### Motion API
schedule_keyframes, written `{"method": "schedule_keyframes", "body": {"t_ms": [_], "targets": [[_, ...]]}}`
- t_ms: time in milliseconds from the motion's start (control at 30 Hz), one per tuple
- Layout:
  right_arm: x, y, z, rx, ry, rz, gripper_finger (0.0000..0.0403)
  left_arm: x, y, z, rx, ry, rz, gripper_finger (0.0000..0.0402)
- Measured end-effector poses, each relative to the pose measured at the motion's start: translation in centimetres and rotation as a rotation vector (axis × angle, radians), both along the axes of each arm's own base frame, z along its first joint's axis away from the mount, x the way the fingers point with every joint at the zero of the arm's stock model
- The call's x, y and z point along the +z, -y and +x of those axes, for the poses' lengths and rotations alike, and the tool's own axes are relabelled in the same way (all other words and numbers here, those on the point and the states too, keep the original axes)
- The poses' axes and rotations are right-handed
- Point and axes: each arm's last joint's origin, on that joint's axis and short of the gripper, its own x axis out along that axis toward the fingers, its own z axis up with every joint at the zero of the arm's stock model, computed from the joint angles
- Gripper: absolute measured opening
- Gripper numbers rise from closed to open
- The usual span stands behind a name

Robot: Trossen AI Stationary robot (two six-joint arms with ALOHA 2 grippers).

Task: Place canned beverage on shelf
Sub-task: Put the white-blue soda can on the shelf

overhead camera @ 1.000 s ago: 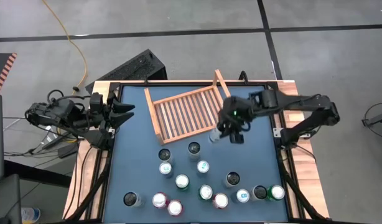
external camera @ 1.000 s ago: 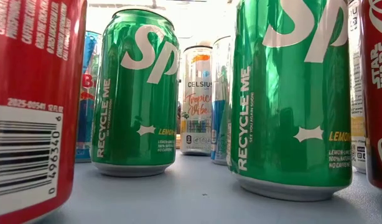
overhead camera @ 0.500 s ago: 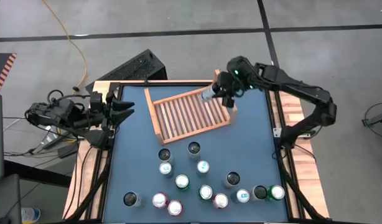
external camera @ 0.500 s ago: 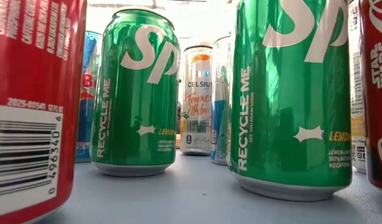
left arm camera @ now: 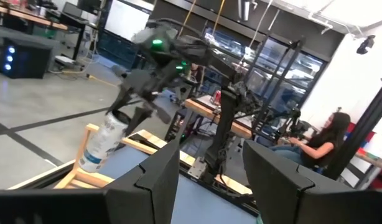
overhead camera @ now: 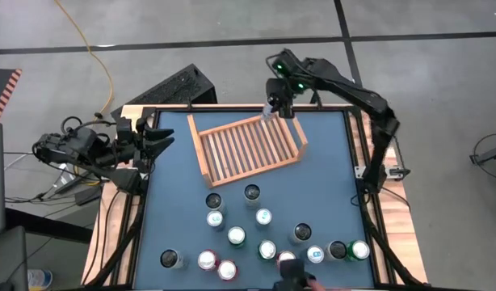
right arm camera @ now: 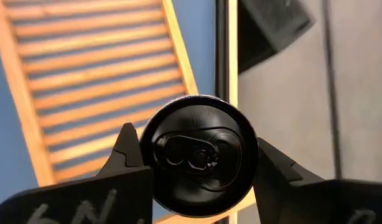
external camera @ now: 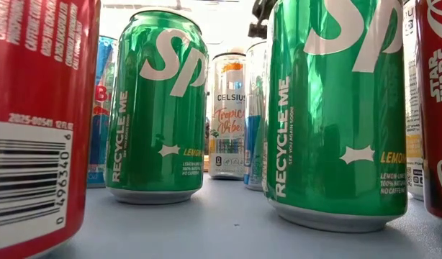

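My right gripper (overhead camera: 274, 103) is shut on a pale canned beverage (left arm camera: 104, 142) over the far right corner of the shelf (overhead camera: 246, 145). The shelf is a light-brown wooden rack with a slatted base, lying askew on the blue table's far half. In the right wrist view the can's dark top (right arm camera: 200, 152) sits between my two fingers, with the slats (right arm camera: 97, 68) below. My left gripper (overhead camera: 157, 137) waits open at the table's left edge, pointing across toward the shelf, nothing between its fingers. My right gripper pinches the can by its side wall just below the top rim (right arm camera: 149, 163), one finger (right arm camera: 125, 158) on each opposite side. The fingers come slanting down from above. The can hangs tilted below them, bottom end lowest, lifted clear above the shelf's far side board (left arm camera: 91, 180).
Several cans (overhead camera: 236, 236) stand upright on the near half of the table; green ones (external camera: 158, 108) and a red one (external camera: 34, 122) fill the low view. A black box (overhead camera: 177, 87) lies beyond the far left corner. Bare blue table (overhead camera: 329, 162) lies right of the shelf.
My right gripper has carried the can from beside the shelf's near right corner toward the table's far edge and a little left, turning as it went. The can stays lifted clear in its hold and now hangs over the shelf's far right corner.
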Motion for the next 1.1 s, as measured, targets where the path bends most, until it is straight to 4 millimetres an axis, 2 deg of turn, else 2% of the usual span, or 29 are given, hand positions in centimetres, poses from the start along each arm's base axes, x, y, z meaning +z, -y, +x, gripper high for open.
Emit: {"method": "schedule_keyframes", "body": {"t_ms": [100,233,400,533,800,1100], "targets": [[-1.0,1.4,0.8,-0.011,-0.061,0.056,0.0141,0.0,0.0,0.0,0.006,-0.001,-0.002,0.0165],[-2.5,2.3,1.4,0.008,-0.076,0.134,0.0141,0.0,0.0,0.0,0.009,-0.004,0.005,0.0165],[-4.0,3.6,1.4,-0.010,-0.046,0.131,0.0141,0.0,0.0,0.0,0.010,-0.006,0.007,0.0165],[-4.8,4.6,0.5,-0.037,-0.062,0.141,0.0141,-0.1,0.0,0.0,0.015,-0.013,0.015,0.0165],[-4.7,5.0,0.9,0.004,-0.023,0.096,0.0141,-0.1,-0.1,0.0,0.046,-0.020,0.014,0.0165],[-4.8,5.7,0.3,-0.020,0.002,0.133,0.0141,-0.2,-0.1,0.0,0.047,-0.029,0.021,0.0165]]}}
